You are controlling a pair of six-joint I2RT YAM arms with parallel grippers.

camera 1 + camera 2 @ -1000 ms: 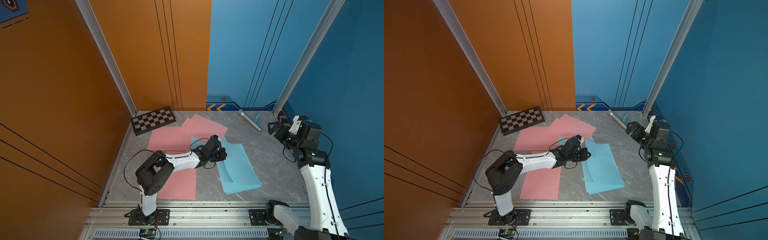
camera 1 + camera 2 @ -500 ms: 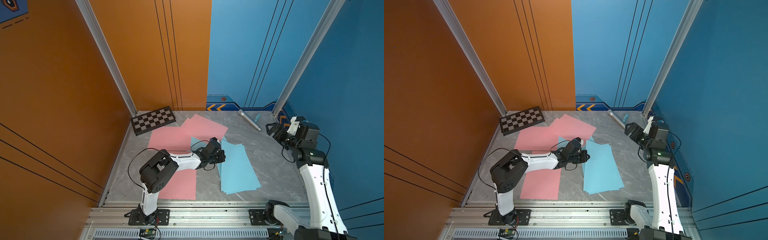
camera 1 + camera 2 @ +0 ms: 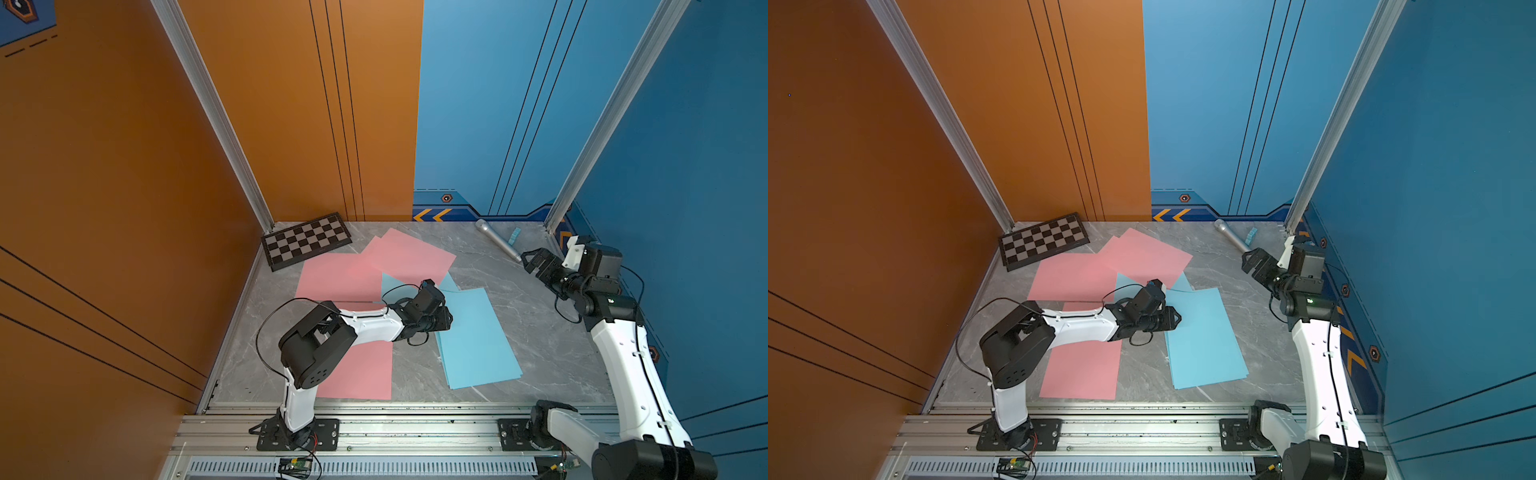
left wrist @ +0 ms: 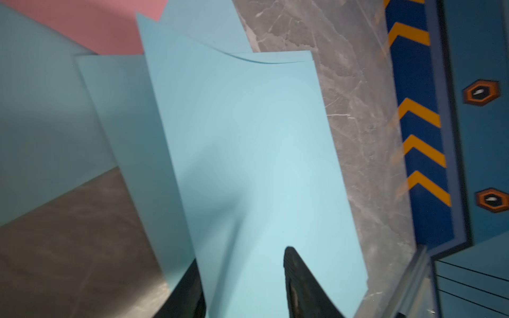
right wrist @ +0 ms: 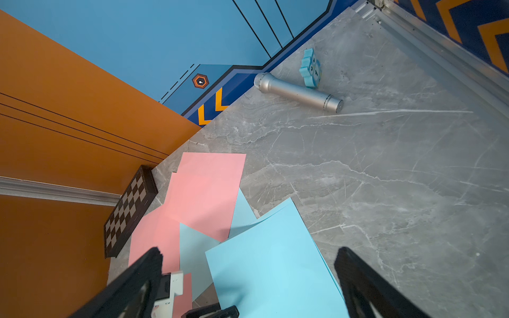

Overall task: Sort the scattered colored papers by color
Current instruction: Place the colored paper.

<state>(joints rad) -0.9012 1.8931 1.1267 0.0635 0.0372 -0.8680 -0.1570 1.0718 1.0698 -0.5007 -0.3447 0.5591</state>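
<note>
A grey marble bench (image 3: pixel 548 332) fills the lower middle of both top views. Plain pink paper sheets (image 3: pixel 340 274) lie overlapping left of centre, and a loose stack of plain light-blue paper sheets (image 3: pixel 478 345) lies just right of centre. The left gripper (image 3: pixel 446 322) sits at the blue stack's left edge with its jaws apart, and the left wrist view shows the top sheet's edge between them. The right gripper (image 3: pixel 530 262), at the right of the frame, hangs wide apart and empty.

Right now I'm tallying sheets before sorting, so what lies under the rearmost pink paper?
Under the rearmost pink paper, a light blue paper shows two corners; its middle is covered. Any further sheet beneath is hidden.
</note>
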